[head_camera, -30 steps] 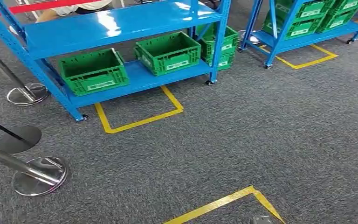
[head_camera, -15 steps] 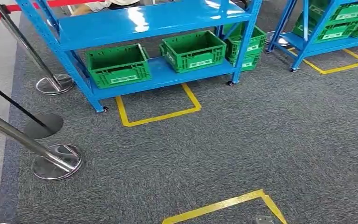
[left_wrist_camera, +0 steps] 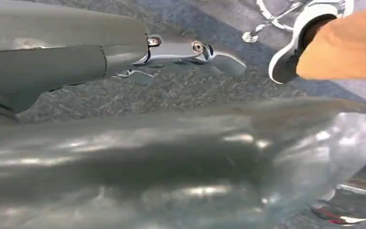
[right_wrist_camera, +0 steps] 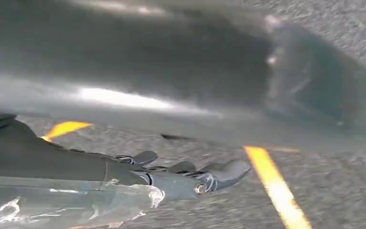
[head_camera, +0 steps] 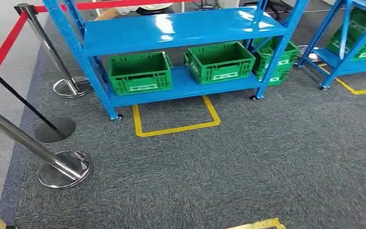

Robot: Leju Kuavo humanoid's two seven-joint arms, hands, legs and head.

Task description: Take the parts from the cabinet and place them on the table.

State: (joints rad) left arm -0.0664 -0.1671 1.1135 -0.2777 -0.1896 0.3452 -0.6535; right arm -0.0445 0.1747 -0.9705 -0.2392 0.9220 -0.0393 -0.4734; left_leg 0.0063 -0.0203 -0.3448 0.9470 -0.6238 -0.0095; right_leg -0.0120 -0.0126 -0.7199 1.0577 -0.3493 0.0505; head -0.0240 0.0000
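Your left hand (left_wrist_camera: 190,52) and right hand (right_wrist_camera: 190,179) hang empty, fingers loosely extended — nothing taken yet; the blue cabinet (head_camera: 181,33) with green crates (head_camera: 140,71) stands ahead.

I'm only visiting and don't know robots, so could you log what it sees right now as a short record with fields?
shelf: blue rack straight ahead on grey carpet
crates: two green crates side by side on its bottom shelf
floor mark: yellow tape outline in front of the rack
barrier: chrome posts with red belt at left
left hand: holds nothing
right hand: holds nothing
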